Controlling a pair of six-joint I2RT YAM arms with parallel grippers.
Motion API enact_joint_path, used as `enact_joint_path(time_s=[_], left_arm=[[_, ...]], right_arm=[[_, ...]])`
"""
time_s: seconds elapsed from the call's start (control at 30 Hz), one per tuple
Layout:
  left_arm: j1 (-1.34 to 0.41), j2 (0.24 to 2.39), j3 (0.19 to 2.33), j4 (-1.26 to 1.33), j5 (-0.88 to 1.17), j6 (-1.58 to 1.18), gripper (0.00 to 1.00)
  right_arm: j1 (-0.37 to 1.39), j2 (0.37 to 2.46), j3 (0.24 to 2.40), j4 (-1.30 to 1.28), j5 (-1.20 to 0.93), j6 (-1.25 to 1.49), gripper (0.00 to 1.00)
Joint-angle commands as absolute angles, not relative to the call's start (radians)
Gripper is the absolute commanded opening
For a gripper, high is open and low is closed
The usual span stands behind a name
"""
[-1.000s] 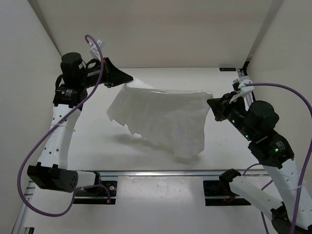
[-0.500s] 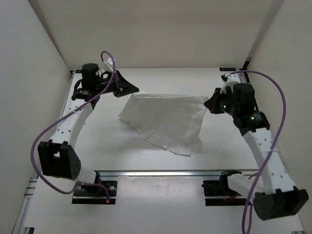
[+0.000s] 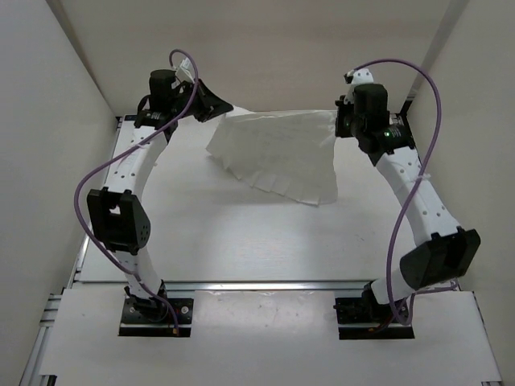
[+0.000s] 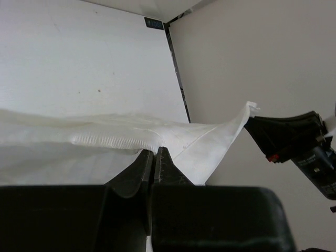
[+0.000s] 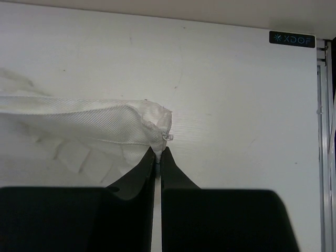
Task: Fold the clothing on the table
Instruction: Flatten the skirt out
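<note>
Left gripper (image 3: 228,108) and right gripper (image 3: 339,124) pinch one clothing (image 3: 282,153), two corners

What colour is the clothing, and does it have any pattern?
The clothing is white with parallel pleat creases, best seen in the top external view.

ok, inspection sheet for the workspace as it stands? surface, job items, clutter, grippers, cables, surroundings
Surface: flat matte white tabletop, silver aluminium rails at its edges.
Job's things: thin white pleated fabric garment, held up by two top corners at the far end and spread between the arms; cannot tell whether its lower hem touches the tabletop.
Clutter: nothing seen.
Grippers: left gripper shut on one corner; right gripper shut on the other.
Cables: purple cables loop along both arms, apart from the garment.
Surroundings: white enclosure walls on three sides.
</note>
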State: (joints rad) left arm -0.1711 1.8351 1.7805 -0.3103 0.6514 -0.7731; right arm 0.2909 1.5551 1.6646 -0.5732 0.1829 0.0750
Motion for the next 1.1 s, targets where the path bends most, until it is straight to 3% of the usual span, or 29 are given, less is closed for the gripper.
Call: enact_joint_path(time_s=[0.0,0.2,0.33,0.43,0.57,0.7,0.87,0.97,1.07], left_arm=[[-0.129,1.73,1.76,-0.281,0.598,-0.732,0.0],[-0.121,1.537,1.363,-0.232,0.658,-0.724,0.0],[-0.144,1.376,1.224,-0.189,0.785,-0.756,0.0],[-0.144,1.335,1.316,-0.169,0.868,-0.791,0.0],[-0.144,1.342,1.52,-0.198,0.937,-0.775,0.0],[-0.117,1.359,1.485,-0.109,0.969,-0.83,0.0],[-0.054,1.38,1.081,0.329,0.993,-1.119,0.0],[-0.037,1.439,0.982,0.327,0.922,-1.111,0.0],[-0.073,1.555,1.027,0.206,0.852,-1.019,0.0]], right_arm=[[0.308,1.419,1.518,-0.461,0.322,0.008,0.0],[0.363,1.26,1.231,-0.525,0.184,0.077,0.0],[0.565,1.012,1.112,-0.538,0.235,0.106,0.0],[0.685,0.852,1.12,-0.514,0.28,0.135,0.0],[0.706,0.738,1.146,-0.465,0.353,0.121,0.0],[0.585,0.797,1.163,-0.503,0.284,0.086,0.0],[0.147,0.916,1.023,-0.425,-0.116,0.162,0.01],[0.051,1.013,0.936,-0.341,-0.196,0.178,0.0],[0.032,1.156,0.942,-0.296,-0.199,0.16,0.0]])
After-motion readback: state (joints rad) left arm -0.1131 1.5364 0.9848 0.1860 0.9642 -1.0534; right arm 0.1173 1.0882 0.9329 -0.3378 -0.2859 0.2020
